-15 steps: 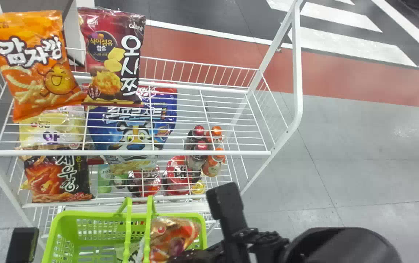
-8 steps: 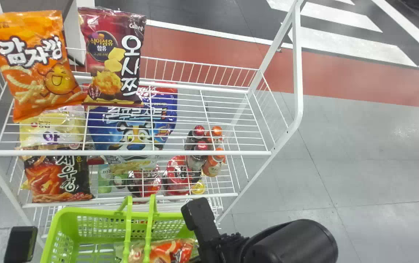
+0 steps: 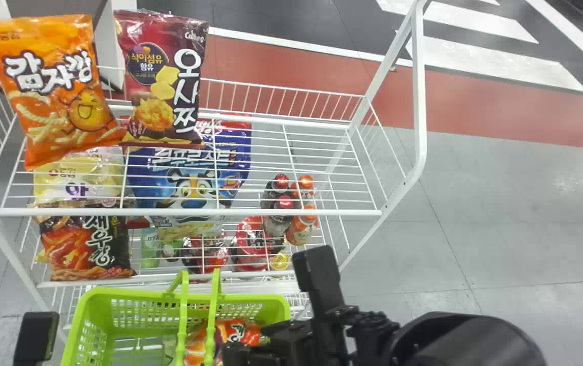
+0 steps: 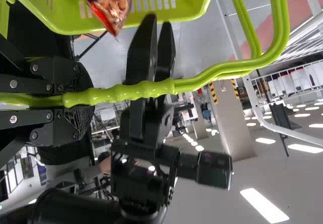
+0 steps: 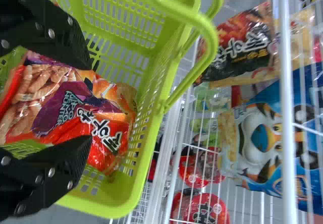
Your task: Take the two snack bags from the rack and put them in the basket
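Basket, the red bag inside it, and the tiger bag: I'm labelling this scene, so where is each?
Basket point(image 3: 128, 294): head view, its far rim.
Red bag point(image 5: 55, 118): right wrist view, its purple patch.
Tiger bag point(image 5: 261, 139): right wrist view, the tiger's nose.

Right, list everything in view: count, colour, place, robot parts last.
Rack: one, white, beyond basket
Top bags: two, orange, dark red, rack top
Lower bags: at least three, yellow, black, blue, below top shelf
Bottles: four, two dark, two orange, rack right
Tubs: two, red, below top shelf
Pack: one, green, beside tubs
Basket: one, green, before rack
Handles: two, green, on basket
Snack bag: one, red-orange, in basket
Floor: one, grey-red, beneath rack
Ceiling lights: several, white, background
Pillar: one, grey, background
Left gripper: one, black, jaws shut on handles
Right gripper: one, black, jaws open over snack bag
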You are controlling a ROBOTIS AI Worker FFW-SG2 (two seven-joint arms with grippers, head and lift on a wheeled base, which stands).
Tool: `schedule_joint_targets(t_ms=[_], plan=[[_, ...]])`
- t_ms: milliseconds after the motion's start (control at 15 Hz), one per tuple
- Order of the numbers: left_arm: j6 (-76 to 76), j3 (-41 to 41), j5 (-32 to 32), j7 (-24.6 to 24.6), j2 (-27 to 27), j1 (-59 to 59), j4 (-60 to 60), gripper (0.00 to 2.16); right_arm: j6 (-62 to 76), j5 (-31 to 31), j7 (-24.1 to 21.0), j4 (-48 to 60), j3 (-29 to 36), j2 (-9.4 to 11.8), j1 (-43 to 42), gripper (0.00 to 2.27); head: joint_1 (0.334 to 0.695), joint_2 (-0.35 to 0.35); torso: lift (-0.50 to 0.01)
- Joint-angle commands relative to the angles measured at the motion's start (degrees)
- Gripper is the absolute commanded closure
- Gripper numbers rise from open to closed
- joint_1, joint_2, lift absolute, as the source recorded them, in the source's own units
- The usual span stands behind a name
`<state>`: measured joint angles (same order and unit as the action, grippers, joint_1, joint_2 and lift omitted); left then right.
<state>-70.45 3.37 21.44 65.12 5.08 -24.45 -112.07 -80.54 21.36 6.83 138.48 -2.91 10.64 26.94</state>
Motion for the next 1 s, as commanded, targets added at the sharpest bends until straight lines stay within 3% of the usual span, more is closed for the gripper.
schedule_joint_targets(t_ms=[0, 133, 333, 533, 800, 933], plan=[[0.5, -0.1, 0.0, 0.0, -0.1, -0.2, 0.1, 1.99, 13.3, -1.8, 1.4, 5.3, 2.6, 0.2, 5.0, 0.05, 0.695, -0.346, -0.011], [1.1, -0.1, 0.0, -0.3, -0.1, -0.3, 0.4, 1.99, 32.4, -5.5, 2.5, 4.9, 2.6, 0.3, 8.9, 0.05, 0.695, -0.335, -0.011], [2.3, -0.1, 0.1, -0.6, -0.1, -0.6, 0.7, 1.99, 59.3, -9.5, 2.6, -4.0, 1.1, 0.0, 10.8, 0.07, 0.695, -0.33, -0.011], [3.0, -0.8, 0.0, -0.7, -0.1, -1.0, 0.7, 1.99, 82.7, -10.9, -0.5, -12.6, -0.6, -0.5, 14.0, 0.08, 0.695, -0.341, -0.011], [3.9, -1.1, 0.0, -0.8, -0.2, -1.7, 0.8, 1.99, 90.1, -11.7, -6.6, -11.9, -2.6, 0.4, 21.3, 0.1, 0.695, -0.35, -0.011], [4.0, -1.1, 0.0, -0.6, -0.2, -1.7, 0.9, 1.99, 95.9, -15.0, -10.6, -11.9, -5.1, 1.0, 23.7, 0.11, 0.695, -0.35, -0.011]])
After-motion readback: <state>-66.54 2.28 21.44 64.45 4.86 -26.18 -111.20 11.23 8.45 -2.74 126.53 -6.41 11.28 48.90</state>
